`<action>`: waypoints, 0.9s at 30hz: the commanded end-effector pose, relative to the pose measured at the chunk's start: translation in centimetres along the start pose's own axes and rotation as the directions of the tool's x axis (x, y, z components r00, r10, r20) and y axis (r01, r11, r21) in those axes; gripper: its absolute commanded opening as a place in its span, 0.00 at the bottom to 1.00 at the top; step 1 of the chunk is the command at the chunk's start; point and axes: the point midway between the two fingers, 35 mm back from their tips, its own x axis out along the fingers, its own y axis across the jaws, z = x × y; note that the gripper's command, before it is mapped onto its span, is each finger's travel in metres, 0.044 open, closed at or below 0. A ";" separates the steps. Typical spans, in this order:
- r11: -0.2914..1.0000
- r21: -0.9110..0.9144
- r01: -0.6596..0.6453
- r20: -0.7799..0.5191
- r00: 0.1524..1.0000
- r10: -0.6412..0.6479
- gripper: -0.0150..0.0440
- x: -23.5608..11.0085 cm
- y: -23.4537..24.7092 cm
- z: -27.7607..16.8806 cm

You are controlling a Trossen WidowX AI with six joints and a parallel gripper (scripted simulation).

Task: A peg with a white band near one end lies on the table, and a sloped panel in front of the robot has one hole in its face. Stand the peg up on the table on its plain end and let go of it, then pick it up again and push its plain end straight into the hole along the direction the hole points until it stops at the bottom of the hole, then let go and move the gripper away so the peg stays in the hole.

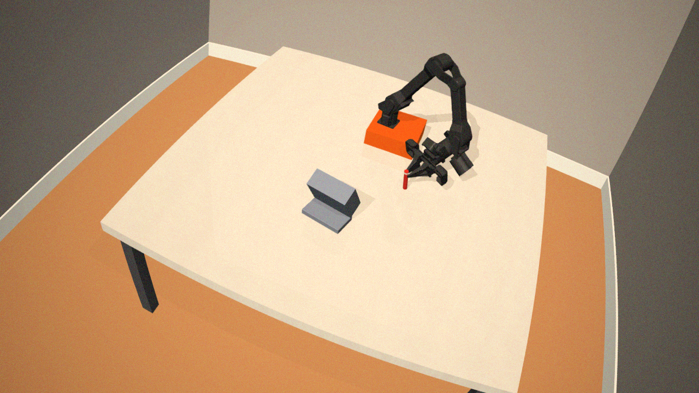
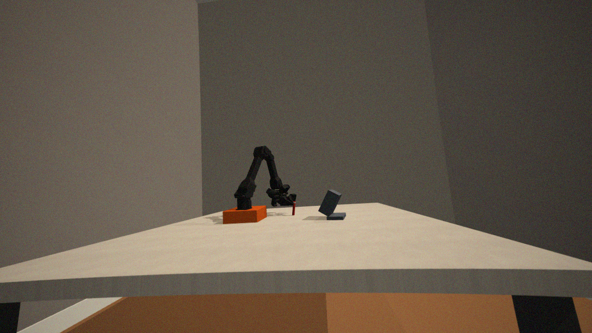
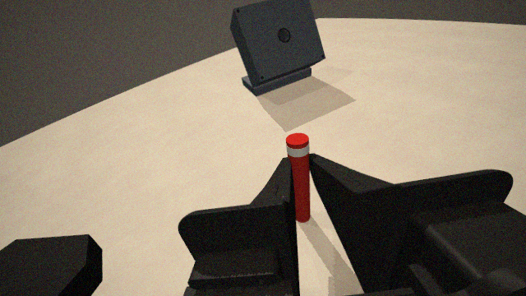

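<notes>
The red peg (image 1: pixel 405 179) (image 2: pixel 293 208) (image 3: pixel 299 189) stands upright on the table, white band near its top end, plain end down at the table surface. My gripper (image 1: pixel 409 172) (image 2: pixel 292 200) (image 3: pixel 298 161) is shut on the peg, gripping it just below the white band. The grey sloped panel (image 1: pixel 332 189) (image 2: pixel 329 202) (image 3: pixel 276 41) stands beyond the peg in the wrist view; its round hole (image 3: pixel 283 34) shows in its face. The hole faces away in the top view.
The orange base block (image 1: pixel 394 131) (image 2: pixel 244 213) carrying the arm stands behind the gripper. The panel's flat foot (image 1: pixel 325 215) (image 2: pixel 336 216) lies on the cream table (image 1: pixel 244 161) (image 2: pixel 331 244) (image 3: pixel 411 103).
</notes>
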 end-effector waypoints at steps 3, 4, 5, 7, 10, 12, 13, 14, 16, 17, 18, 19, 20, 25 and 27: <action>1.000 0.000 0.000 0.000 1.000 0.000 0.34 -0.1 0.0 -0.2; 1.000 0.000 0.000 0.001 1.000 0.000 0.34 -0.1 0.0 -0.2; 1.000 0.000 0.000 0.002 1.000 0.000 0.34 -0.1 0.0 -0.2; 1.000 -0.001 0.000 0.003 1.000 0.000 0.34 -0.1 0.0 -0.2; 1.000 -0.002 -0.001 0.005 1.000 0.001 0.34 -0.1 0.0 -0.2; 1.000 -0.002 -0.001 0.006 1.000 0.001 0.34 -0.2 0.0 -0.2; 1.000 -0.002 -0.001 0.007 1.000 0.001 0.34 -0.2 0.0 -0.2; 1.000 -0.003 -0.001 0.008 1.000 0.001 0.34 -0.2 0.0 -0.3; 1.000 -0.003 -0.001 0.008 1.000 0.001 0.34 -0.2 0.0 -0.3; 1.000 -0.004 -0.001 0.009 1.000 0.001 0.34 -0.2 0.0 -0.3; 1.000 -0.004 -0.002 0.010 1.000 0.002 0.34 -0.2 0.0 -0.3; 1.000 -0.004 -0.002 0.010 1.000 0.002 0.34 -0.2 0.0 -0.3; 1.000 -0.004 -0.002 0.011 1.000 0.002 0.34 -0.2 0.0 -0.3; 1.000 -0.006 -0.002 0.014 1.000 0.002 0.34 -0.2 0.0 -0.3; 1.000 -0.006 -0.003 0.015 1.000 0.003 0.34 -0.3 0.0 -0.3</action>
